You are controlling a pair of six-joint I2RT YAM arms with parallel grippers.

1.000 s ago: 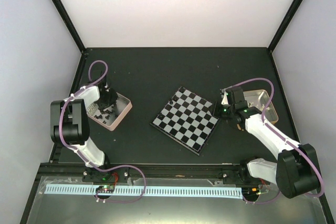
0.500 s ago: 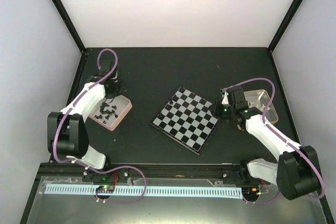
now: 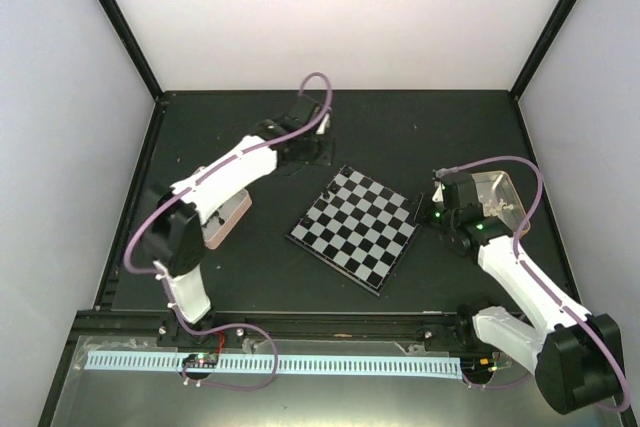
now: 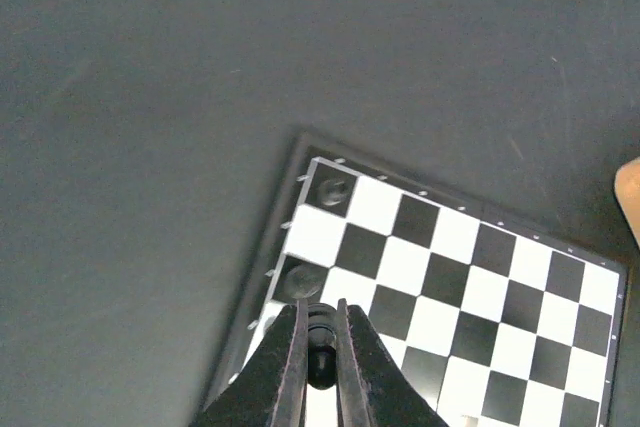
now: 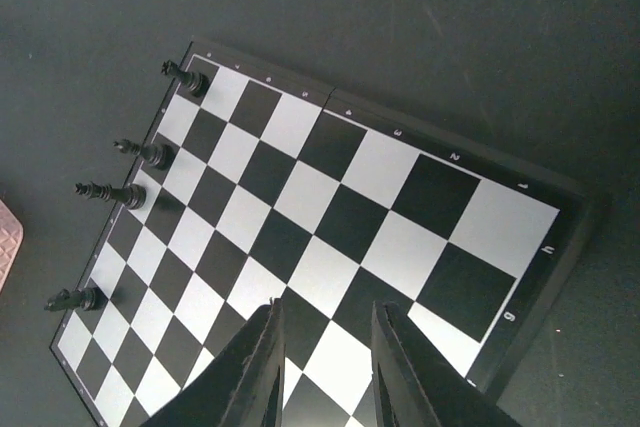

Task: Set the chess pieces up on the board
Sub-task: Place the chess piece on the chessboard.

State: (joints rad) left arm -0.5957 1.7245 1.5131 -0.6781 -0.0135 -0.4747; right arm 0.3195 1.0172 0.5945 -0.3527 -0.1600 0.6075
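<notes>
While the left jaws pinch a black chess piece [image 4: 320, 359] over the board [image 4: 452, 289], the right jaws hang partly open at its opposite corner.

The left arm [image 3: 228, 173] stretches across the dark tabletop [image 3: 250, 282] to the board's far left side. Its jaws are closed tight on the small chessman near the rim, and whether the piece touches a square cannot be told. Two more black pieces [image 4: 335, 190] stand on dark squares just ahead. The right jaws hold nothing and hover above the board's right corner, and their camera shows four black chessmen [image 5: 147, 153] standing along the far edge. The board lies diagonally mid-tabletop, between a pink tin [image 3: 236, 219] and a metal tin [image 3: 497, 192].
</notes>
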